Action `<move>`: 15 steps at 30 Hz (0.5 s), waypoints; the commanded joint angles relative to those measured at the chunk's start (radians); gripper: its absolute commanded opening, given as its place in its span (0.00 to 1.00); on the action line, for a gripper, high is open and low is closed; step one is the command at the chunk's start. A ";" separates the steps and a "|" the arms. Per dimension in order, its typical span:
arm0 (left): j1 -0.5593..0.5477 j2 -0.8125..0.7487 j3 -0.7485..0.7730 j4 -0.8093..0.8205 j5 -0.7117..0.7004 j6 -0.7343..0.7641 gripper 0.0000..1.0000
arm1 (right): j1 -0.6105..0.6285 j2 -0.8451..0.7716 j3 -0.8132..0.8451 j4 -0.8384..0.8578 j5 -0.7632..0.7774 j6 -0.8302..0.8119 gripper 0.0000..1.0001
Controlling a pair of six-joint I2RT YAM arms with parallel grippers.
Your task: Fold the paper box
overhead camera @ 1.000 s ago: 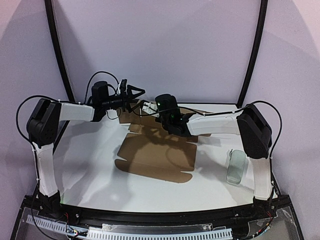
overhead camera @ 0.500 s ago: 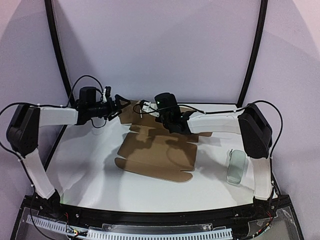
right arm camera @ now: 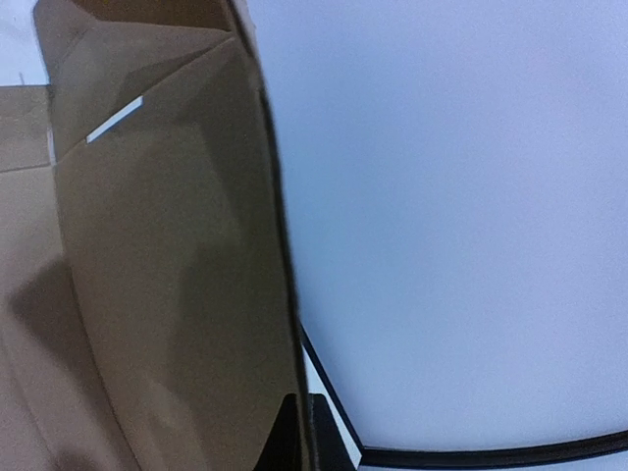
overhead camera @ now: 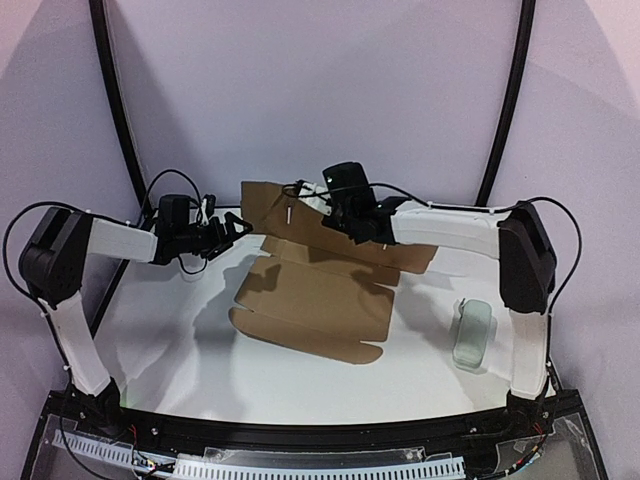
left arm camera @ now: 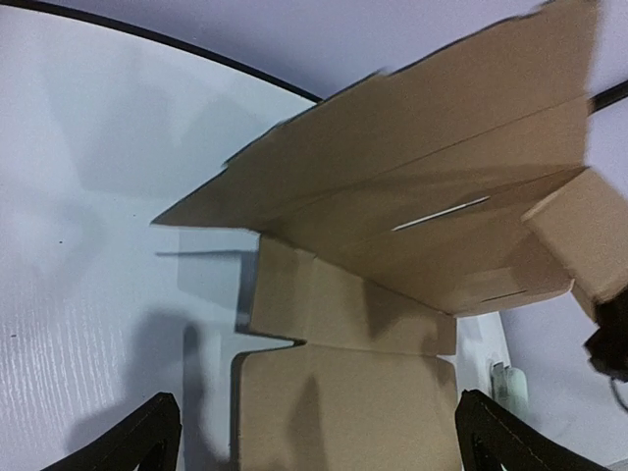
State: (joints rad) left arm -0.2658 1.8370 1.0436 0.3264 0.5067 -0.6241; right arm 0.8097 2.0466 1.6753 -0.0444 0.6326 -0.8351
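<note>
From above we see the paper box (overhead camera: pixel 318 300) as an unfolded brown sheet in the middle of the table (overhead camera: pixel 170 340). Its near half lies flat, and its far panel stands up off the surface, tilted. The sheet's long axis runs near to far, turned a little so that the near left corner sits farther back than the near right one. The upright panel's long edge runs left to right, dipping toward the right.

The overhead view does not settle the grip of the right gripper (overhead camera: pixel 312 200). Its own wrist camera does: the dark fingers (right arm camera: pixel 312 437) are closed on the panel's edge, and the cardboard (right arm camera: pixel 167 294) fills the left of that view, with a thin pale slit (right arm camera: pixel 114 119) near its top.

The left gripper (overhead camera: pixel 236 226) hangs left of the panel, apart from it and pointing right. Only its wrist view shows how wide it stands. Both fingertips (left arm camera: pixel 157 417) sit at the bottom corners, spread far apart with nothing held, and the box (left arm camera: pixel 412 226) lies beyond them, its underside and fold lines in sight.

A small pale case (overhead camera: pixel 473 333) lies near the right edge, well apart from the sheet.
</note>
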 commanded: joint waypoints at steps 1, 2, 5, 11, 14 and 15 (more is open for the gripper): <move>-0.033 0.013 0.029 0.022 -0.038 0.100 1.00 | -0.004 -0.098 0.036 -0.085 -0.069 0.117 0.00; -0.047 0.015 0.040 0.003 -0.069 0.124 1.00 | -0.004 -0.107 0.038 -0.101 -0.074 0.130 0.00; -0.068 0.026 0.054 0.000 -0.149 0.158 1.00 | -0.004 -0.132 0.042 -0.142 -0.088 0.161 0.00; -0.070 0.079 0.102 0.037 -0.122 0.174 0.95 | -0.004 -0.176 0.042 -0.213 -0.157 0.217 0.00; -0.070 0.093 0.110 0.071 -0.118 0.182 0.90 | -0.004 -0.189 0.042 -0.237 -0.177 0.241 0.00; -0.072 0.094 0.110 0.077 -0.123 0.188 0.89 | -0.004 -0.193 0.041 -0.245 -0.187 0.248 0.00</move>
State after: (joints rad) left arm -0.3400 1.9199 1.1321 0.3582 0.3986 -0.4736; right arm 0.8051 1.8966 1.6897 -0.2506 0.5007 -0.6537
